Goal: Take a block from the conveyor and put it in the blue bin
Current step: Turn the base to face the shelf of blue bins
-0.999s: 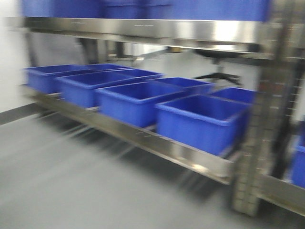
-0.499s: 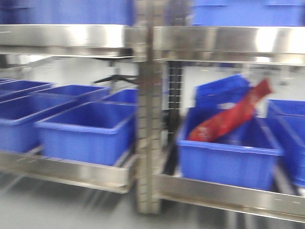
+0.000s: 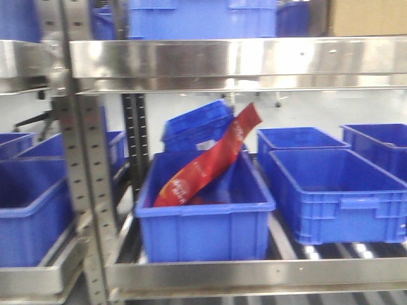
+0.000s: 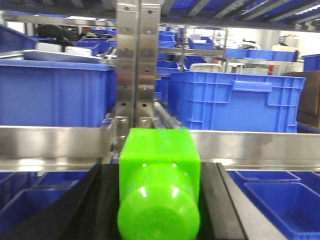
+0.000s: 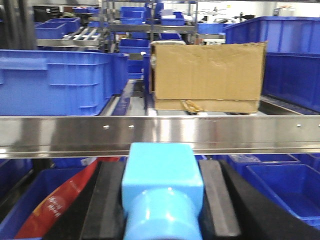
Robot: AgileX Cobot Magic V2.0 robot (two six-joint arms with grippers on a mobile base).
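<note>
My left gripper point(image 4: 160, 172) is shut on a bright green block point(image 4: 159, 150), with its black fingers point(image 4: 107, 190) pressed against both sides. A light blue block point(image 5: 162, 162) sits clamped the same way in my right gripper point(image 5: 162, 172). Both blocks are held in front of a steel shelf rail point(image 5: 160, 132). In the front view a blue bin point(image 3: 203, 232) stands at the middle of the lower shelf, with a red packet point(image 3: 210, 159) leaning out of it. That packet point(image 5: 55, 205) also shows below left of the right gripper. The conveyor is out of view, and neither gripper shows in the front view.
More blue bins point(image 3: 334, 190) fill the lower shelf left and right. A perforated steel upright point(image 3: 82, 159) stands at the left, and the same upright point(image 4: 137, 65) rises straight ahead of the left gripper. A cardboard box point(image 5: 207, 75) sits on the upper shelf among large blue crates point(image 4: 235, 100).
The front view has swung to the right along the rack. The upright and empty bins slid left, and the bin with the red packet came to the centre.
</note>
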